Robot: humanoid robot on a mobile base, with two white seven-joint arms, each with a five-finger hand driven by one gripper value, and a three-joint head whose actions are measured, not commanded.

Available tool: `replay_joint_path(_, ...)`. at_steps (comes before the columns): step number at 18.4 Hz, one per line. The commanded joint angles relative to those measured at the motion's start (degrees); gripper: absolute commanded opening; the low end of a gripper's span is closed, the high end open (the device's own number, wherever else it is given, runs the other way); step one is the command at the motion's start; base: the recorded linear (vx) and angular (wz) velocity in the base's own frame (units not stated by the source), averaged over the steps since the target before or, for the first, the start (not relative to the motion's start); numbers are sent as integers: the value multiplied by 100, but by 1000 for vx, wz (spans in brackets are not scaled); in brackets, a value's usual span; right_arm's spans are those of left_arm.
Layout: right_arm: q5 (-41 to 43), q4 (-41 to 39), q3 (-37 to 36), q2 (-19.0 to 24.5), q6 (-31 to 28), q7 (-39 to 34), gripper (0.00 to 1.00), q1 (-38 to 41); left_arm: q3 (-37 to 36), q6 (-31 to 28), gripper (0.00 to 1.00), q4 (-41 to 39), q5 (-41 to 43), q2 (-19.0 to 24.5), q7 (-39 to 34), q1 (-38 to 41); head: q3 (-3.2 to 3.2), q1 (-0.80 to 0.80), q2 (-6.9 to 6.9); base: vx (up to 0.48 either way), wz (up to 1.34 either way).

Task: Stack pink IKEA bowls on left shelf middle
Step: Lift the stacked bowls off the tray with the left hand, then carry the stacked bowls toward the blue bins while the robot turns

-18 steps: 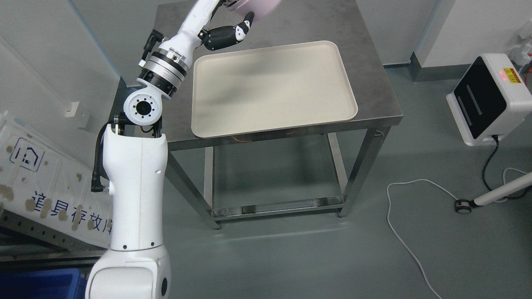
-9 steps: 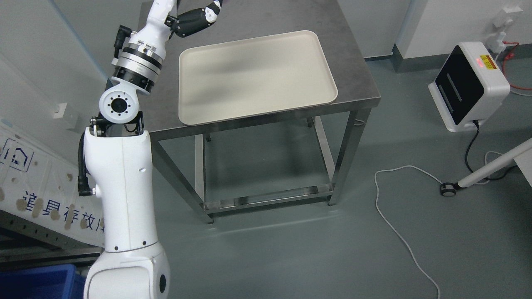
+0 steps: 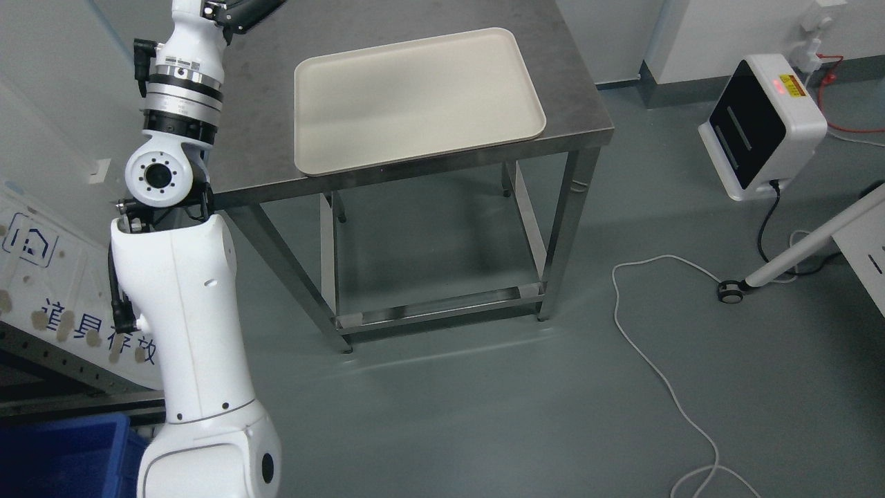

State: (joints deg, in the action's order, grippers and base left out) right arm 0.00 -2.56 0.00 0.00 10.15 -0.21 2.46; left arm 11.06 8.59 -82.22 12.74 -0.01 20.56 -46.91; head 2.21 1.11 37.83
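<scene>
— Reaching up from the lower left, is the left arm (image 3: pixel 181 304) holding a pink bowl?
— Can't tell; its hand is cut off at the top edge, fingers unseen. No bowl shows. Only a beige tray (image 3: pixel 415 97) lies on the steel table (image 3: pixel 574 104)

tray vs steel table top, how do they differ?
The tray is cream and matte with a raised rim; the table top is dark grey steel, flat and faintly mottled. The tray is the smaller and lies on the table top, roughly parallel to its edges, with steel showing on all sides of it but the front. The tray's corners are rounded, the table top's square. Both are rectangular and bare.
</scene>
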Motion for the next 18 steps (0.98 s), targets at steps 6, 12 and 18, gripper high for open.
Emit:
replay_joint_path(6, -44, 1, -62, -100, -5, -5, 100, 0, 168, 160, 3, -812, -193, 101, 255, 1455, 0, 0, 0, -159, -204)
replay_joint_path(12, -44, 1, -62, -100, -5, -5, 100, 0, 169, 318, 3, -954, -202, 101, 185, 1791, 0, 0, 0, -205, -29)
replay_joint_path(18, -44, 1, -62, -100, -5, -5, 100, 0, 2, 846, 3, -962, -387, 101, -131, 1922, 0, 0, 0, -203, 271)
